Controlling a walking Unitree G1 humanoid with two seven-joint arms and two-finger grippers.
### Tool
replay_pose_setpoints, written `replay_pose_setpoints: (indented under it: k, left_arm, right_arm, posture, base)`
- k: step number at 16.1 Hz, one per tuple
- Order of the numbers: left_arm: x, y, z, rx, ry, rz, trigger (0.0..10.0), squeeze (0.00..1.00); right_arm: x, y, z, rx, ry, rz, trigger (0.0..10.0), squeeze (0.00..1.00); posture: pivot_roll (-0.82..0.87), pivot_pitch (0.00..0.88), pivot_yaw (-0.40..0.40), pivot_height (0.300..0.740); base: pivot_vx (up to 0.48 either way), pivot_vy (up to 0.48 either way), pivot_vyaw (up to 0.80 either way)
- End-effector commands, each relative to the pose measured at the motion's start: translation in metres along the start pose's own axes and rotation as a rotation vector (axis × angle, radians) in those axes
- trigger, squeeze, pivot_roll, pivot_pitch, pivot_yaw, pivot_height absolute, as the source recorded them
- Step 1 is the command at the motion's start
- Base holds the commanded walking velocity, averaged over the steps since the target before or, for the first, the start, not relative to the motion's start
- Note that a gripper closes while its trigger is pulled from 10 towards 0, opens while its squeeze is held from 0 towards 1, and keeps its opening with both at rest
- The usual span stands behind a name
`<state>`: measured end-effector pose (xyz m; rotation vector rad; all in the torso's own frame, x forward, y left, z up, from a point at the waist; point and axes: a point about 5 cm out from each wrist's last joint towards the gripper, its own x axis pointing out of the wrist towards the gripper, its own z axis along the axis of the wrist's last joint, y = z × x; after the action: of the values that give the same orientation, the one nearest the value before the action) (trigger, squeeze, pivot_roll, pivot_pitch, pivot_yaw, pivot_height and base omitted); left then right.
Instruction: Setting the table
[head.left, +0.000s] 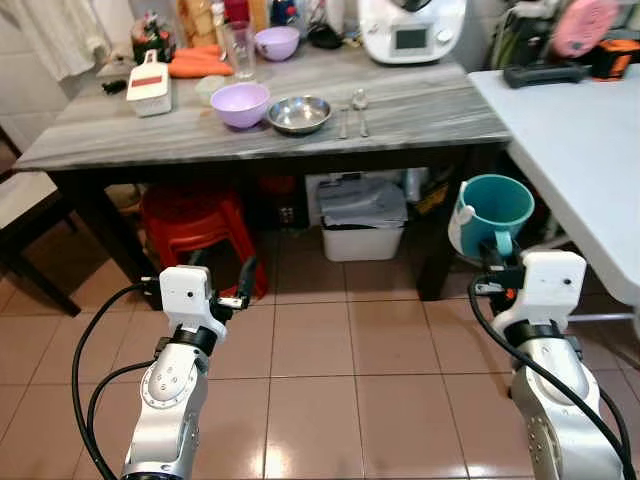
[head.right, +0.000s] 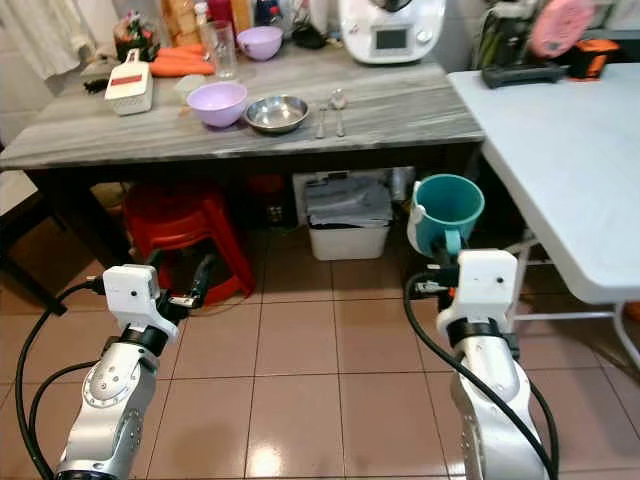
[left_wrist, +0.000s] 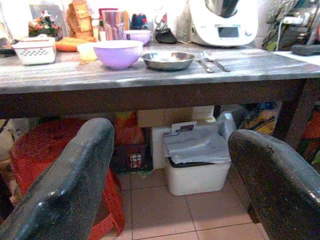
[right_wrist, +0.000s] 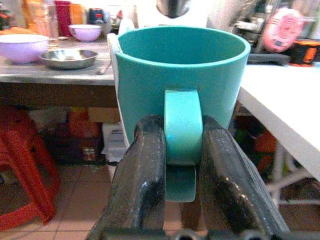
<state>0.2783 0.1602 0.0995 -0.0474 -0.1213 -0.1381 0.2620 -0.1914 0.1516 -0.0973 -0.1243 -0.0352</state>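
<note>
Right pincer (right_wrist: 182, 150) clamps teal mug (head.left: 497, 205) handle; left pincer (left_wrist: 170, 175) wide (red stool (head.left: 192, 225) ahead, under table (head.left: 420, 110)).

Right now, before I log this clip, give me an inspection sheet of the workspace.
Surface: grey wood-grain table top on dark legs; white table to the robot's right.
Job's things: teal ceramic mug, upright, held by its handle; large lilac plastic bowl beside a round steel dish; two metal spoons; clear drinking glass; small lilac bowl.
Clutter: white grater box, orange carrots, white kitchen machine.
Grippers: right gripper shut on the mug handle; left gripper open, holding nothing, above table height.
Cables: black cables looping along both arms.
Surroundings: red plastic stool and white lidded bin under the table; tiled floor.
</note>
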Motion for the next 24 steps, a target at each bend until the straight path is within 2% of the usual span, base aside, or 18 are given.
replay_pose_setpoints:
  k: [1,14,18,24]
  left_arm:
    - [0.001,0.0,0.003,0.002,-0.006,-0.008,10.0,0.0]
    - [0.005,-0.008,0.006,-0.019,-0.012,-0.042,10.0,0.0]
    - [0.005,-0.01,0.006,-0.021,-0.01,-0.047,10.0,0.0]
    - [0.004,-0.012,0.005,-0.03,-0.008,-0.048,10.0,0.0]
  right_arm:
    - [0.001,0.002,0.003,-0.003,-0.017,0.012,10.0,0.0]
    - [0.005,0.002,0.006,-0.011,-0.031,0.009,10.0,0.0]
    - [0.007,0.002,0.005,0.015,-0.022,0.001,10.0,0.0]
    - [0.01,0.002,0.006,0.015,-0.022,0.004,10.0,0.0]
  posture:
    - [-0.09,0.024,0.058,0.74]
    - [-0.09,0.024,0.055,0.74]
    - [-0.09,0.019,0.05,0.74]
    - [-0.09,0.017,0.043,0.74]
  base:
    - [0.341,0.0,0.0]
    - [0.357,0.0,0.49]
    - [0.366,0.0,0.0]
    - [0.361,0.0,-0.52]
